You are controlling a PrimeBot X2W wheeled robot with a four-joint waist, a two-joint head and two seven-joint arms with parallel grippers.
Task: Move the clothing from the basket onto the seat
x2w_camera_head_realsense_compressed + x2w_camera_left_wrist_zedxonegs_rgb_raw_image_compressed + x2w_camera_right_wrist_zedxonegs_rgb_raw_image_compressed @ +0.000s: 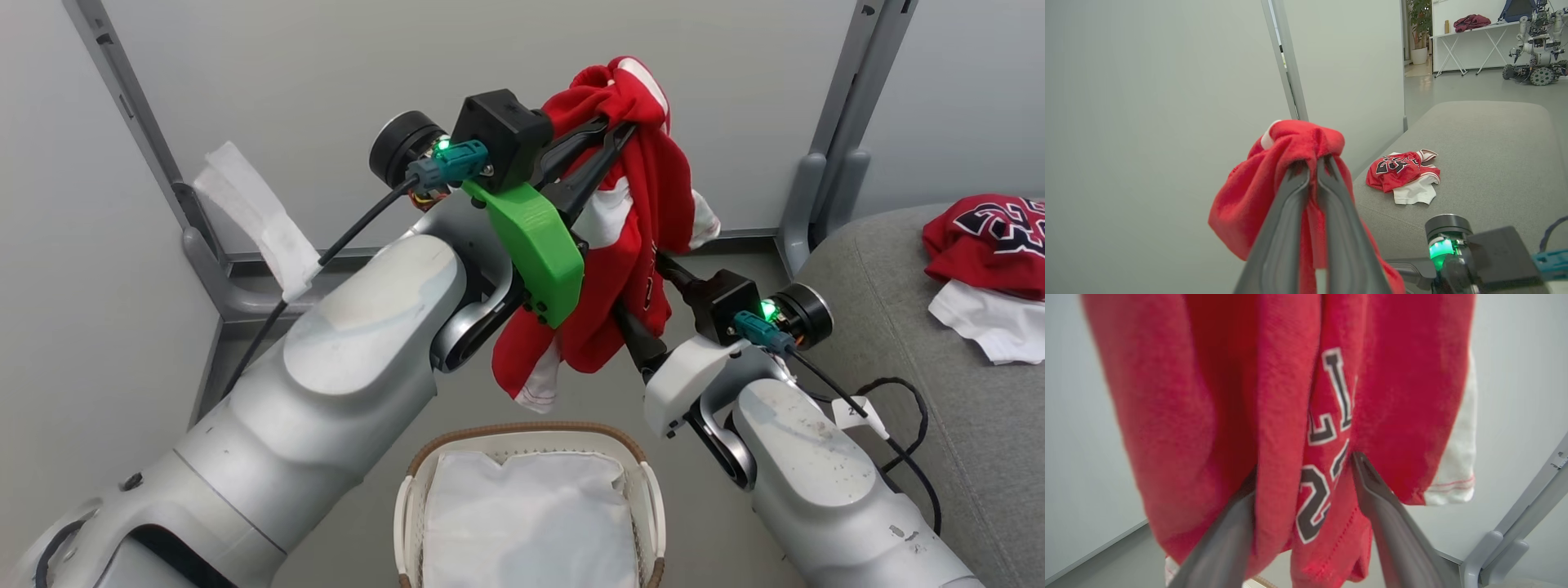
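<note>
A red garment (645, 212) with white trim hangs in the air above the basket (522, 430), and my left gripper (618, 131) is shut on its bunched top. The left wrist view shows the fingertips pinching the red cloth (1249, 196) at the gripper (1312, 161). My right gripper (649, 306) reaches into the hanging folds from the right. Its fingers (1392, 522) stand apart on either side of a fold with black-and-white lettering (1327, 428). The grey seat (898, 327) at the right carries another red and white garment (984, 237) (1400, 171).
A flat white liner (531, 523) lies inside the basket. Pale partition walls with grey posts (824, 188) stand close behind. A white strip (261, 220) is attached to my left arm's cable. A black cable (898, 400) lies on the seat edge. Far off stand another robot (1537, 41) and a table (1472, 28).
</note>
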